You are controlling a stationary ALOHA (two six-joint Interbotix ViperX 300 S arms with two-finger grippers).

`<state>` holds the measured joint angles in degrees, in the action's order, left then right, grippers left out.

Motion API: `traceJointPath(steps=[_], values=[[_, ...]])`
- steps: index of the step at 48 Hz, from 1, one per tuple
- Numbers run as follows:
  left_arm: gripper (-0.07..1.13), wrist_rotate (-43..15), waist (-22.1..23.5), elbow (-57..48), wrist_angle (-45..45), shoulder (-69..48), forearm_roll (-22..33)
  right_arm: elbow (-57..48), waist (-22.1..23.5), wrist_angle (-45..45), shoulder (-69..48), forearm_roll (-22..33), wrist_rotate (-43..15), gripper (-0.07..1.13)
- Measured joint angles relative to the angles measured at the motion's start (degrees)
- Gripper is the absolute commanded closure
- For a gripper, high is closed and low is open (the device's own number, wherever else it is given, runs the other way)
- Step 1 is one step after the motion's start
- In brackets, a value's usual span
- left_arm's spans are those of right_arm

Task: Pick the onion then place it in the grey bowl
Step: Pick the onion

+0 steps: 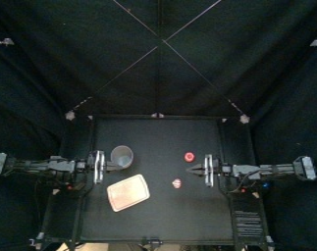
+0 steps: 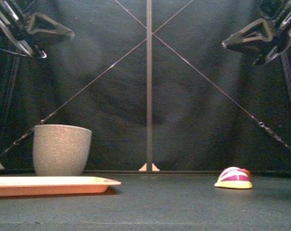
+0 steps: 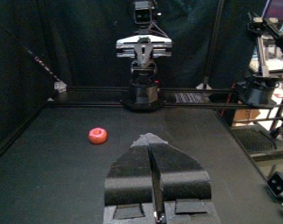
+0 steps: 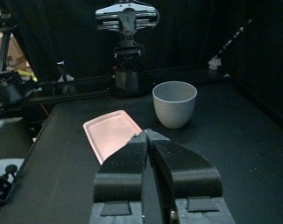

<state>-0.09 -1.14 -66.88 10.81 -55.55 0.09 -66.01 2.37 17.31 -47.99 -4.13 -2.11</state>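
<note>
Left gripper (image 3: pixel 154 153) is hovering at the left edge of the table (image 1: pixel 161 221), in the lower left of the top view, with its jaws pressed together to a thin seam. Right gripper (image 4: pixel 151 140) is facing it from the right edge, and its jaws are likewise closed on nothing. Left of centre in the top view, a grey speckled cup (image 1: pixel 122 155) is standing upright, near the left gripper's tips. A pink tray (image 1: pixel 128 193) is lying below it in the frame, turned at a slant and apart from the cup. Right of centre, a round red toy (image 1: pixel 189 157) is resting near the right gripper's tips. A red, white and yellow toy (image 1: pixel 181 181) is lying just below it in the frame. Which of the two is the onion I cannot tell; both are sitting on the bare table, well apart from the cup.
</note>
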Motion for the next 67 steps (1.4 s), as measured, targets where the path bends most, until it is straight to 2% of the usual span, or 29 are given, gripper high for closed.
traceJointPath(steps=[4,8,12,17,24,31,35,45,51,58,67], values=[[0.94,0.00,0.00,0.00,0.00,0.00,0.00,0.53,0.62,0.53,1.41,-3.78,-0.62,0.17],[0.94,0.00,0.00,0.00,-0.09,0.00,0.09,0.70,1.14,0.79,2.64,-8.35,-1.05,0.06],[0.94,0.00,0.00,0.00,0.00,-0.09,0.00,0.70,1.41,0.79,4.04,-12.74,-0.97,0.04],[0.94,0.00,0.00,0.00,-0.09,-0.09,0.09,0.70,1.41,0.79,5.98,-14.77,-0.79,0.04],[0.94,0.00,0.00,0.00,0.00,-0.09,0.09,0.62,0.79,0.53,10.02,-14.68,-0.97,0.04],[0.94,0.09,-0.09,0.00,0.00,-0.09,0.00,1.32,-2.99,-2.11,18.28,-14.77,-1.05,0.04],[0.94,0.00,-0.26,0.00,-0.09,-0.09,0.09,3.52,-4.48,-6.50,24.35,-14.33,-0.97,0.04],[0.94,0.00,-0.79,0.00,-0.09,-0.09,0.09,11.07,-4.22,-21.45,37.00,-13.10,-0.97,0.04],[0.94,0.00,-0.88,0.00,0.00,-0.09,0.09,15.38,-3.87,-27.25,43.15,-10.28,-1.05,0.04],[0.94,0.00,-0.97,-0.44,-0.09,-0.09,0.09,18.19,-3.52,-30.15,47.72,-6.59,-0.97,0.04],[0.94,0.00,-1.05,-0.88,-0.09,-0.09,0.09,20.13,-2.99,-30.76,49.75,-5.10,-1.05,0.04]])
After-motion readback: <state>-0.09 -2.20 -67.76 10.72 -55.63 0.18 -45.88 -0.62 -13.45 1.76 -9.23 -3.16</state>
